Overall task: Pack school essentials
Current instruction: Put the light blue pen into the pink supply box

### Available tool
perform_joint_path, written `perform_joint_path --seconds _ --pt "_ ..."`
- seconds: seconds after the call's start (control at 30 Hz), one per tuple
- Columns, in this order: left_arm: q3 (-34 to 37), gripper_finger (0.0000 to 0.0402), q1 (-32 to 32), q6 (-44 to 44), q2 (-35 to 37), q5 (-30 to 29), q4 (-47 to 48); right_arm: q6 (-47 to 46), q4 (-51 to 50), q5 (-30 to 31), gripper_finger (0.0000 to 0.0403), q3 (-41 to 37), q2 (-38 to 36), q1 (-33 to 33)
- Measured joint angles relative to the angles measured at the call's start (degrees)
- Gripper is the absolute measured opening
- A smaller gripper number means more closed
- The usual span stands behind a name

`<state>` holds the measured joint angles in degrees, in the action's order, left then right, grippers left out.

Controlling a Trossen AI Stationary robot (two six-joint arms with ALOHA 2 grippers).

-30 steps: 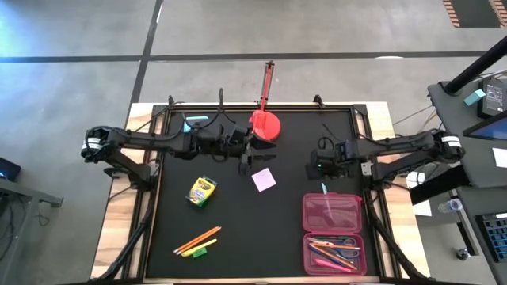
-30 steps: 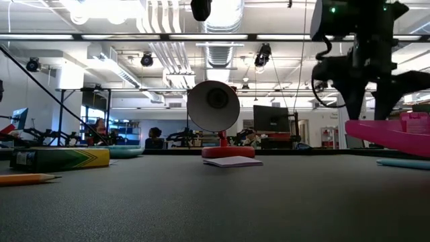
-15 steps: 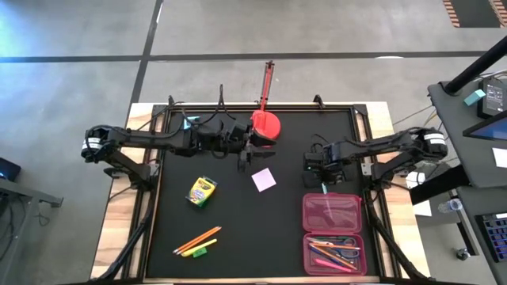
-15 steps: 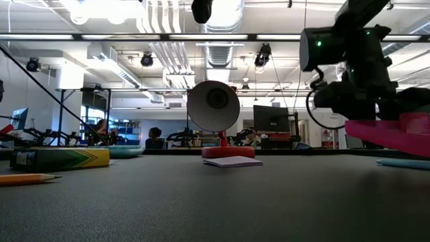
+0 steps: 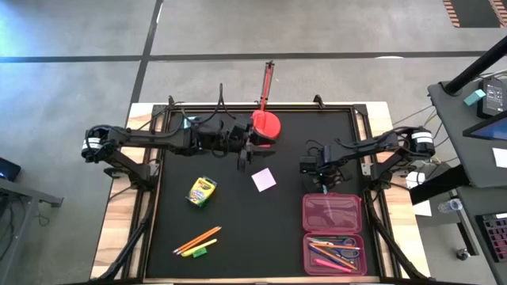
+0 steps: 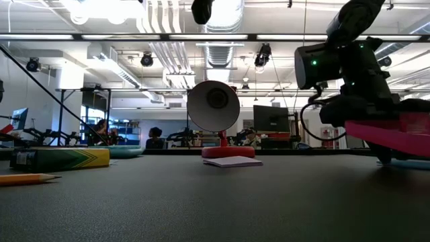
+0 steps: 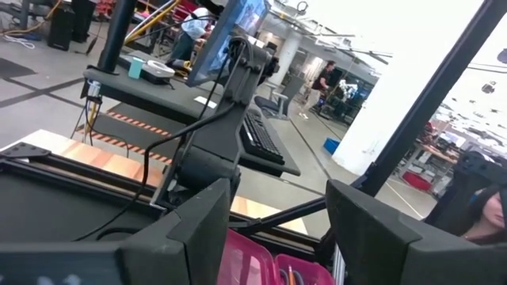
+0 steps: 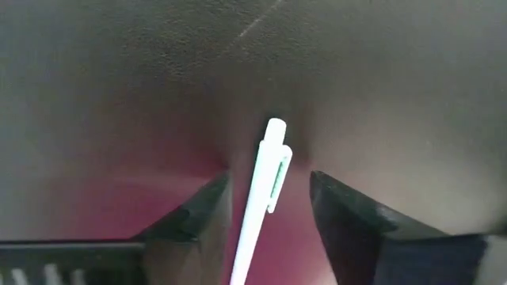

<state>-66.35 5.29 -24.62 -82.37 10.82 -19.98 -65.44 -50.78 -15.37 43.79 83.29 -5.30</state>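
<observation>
Your right gripper [image 8: 265, 207] has come down to the mat in the last second, from hovering beside the pink case [image 5: 333, 212] to sitting low at its 12 o'clock edge. In the right wrist view its fingers [image 8: 190, 214] stand on both sides of a pale pen [image 8: 265, 178] lying on the mat. The gap has narrowed but is still partly open, and the fingers do not touch the pen, so nothing is held yet. I judge that you are in the closing step of a pick.

The left gripper [image 5: 245, 154] waits with its fingers wide apart and empty, at 7 o'clock of the red lamp [image 5: 266, 125].

The scissors and several pens [image 5: 333, 253] lie already in the lower tray of the case. Still on the mat are the note pad [image 5: 264, 179] near the centre, the crayon box [image 5: 201, 191] at its 9 o'clock, and the pencils [image 5: 196, 240] at 7 o'clock. So more than half of the packing remains
</observation>
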Motion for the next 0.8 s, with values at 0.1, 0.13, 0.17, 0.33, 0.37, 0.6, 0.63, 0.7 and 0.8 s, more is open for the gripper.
perform_joint_path --seconds 0.1,0.13,0.17,0.33,0.37,0.6,0.63,0.7,0.8 --pt "0.00 0.0193 0.11 0.00 0.00 -0.01 0.01 2.14 0.50 0.28 0.0111 0.02 1.06 0.00" --pt "0.00 0.0193 0.12 0.00 0.00 -0.01 -0.01 2.97 0.60 0.16 0.0099 0.10 1.41 0.00" --pt "0.00 0.0193 0.17 0.00 0.00 -0.01 0.01 3.64 0.67 0.11 0.0086 0.16 1.93 0.00" --pt "0.00 0.0193 0.51 0.47 0.00 -0.01 -0.01 7.12 1.55 0.00 0.0038 0.25 4.11 -0.04" --pt "0.00 0.0193 0.51 1.08 0.00 -0.04 0.01 7.49 1.73 0.18 0.0034 0.24 4.39 -0.04" --pt "0.00 0.0193 0.84 1.40 0.00 -0.05 -0.01 8.46 2.17 1.47 0.0032 0.12 2.44 -0.42" --pt "0.00 0.0193 0.86 1.40 0.00 -0.05 0.01 8.46 2.28 1.97 0.0032 0.04 1.87 -0.58" --pt "0.00 0.0193 0.98 1.40 0.00 -0.05 0.00 8.51 2.83 3.88 0.0032 0.00 0.78 -0.91" --pt "0.00 0.0193 1.13 1.40 0.00 -0.14 -0.01 8.49 4.39 11.16 0.0032 0.00 -1.16 -1.42"
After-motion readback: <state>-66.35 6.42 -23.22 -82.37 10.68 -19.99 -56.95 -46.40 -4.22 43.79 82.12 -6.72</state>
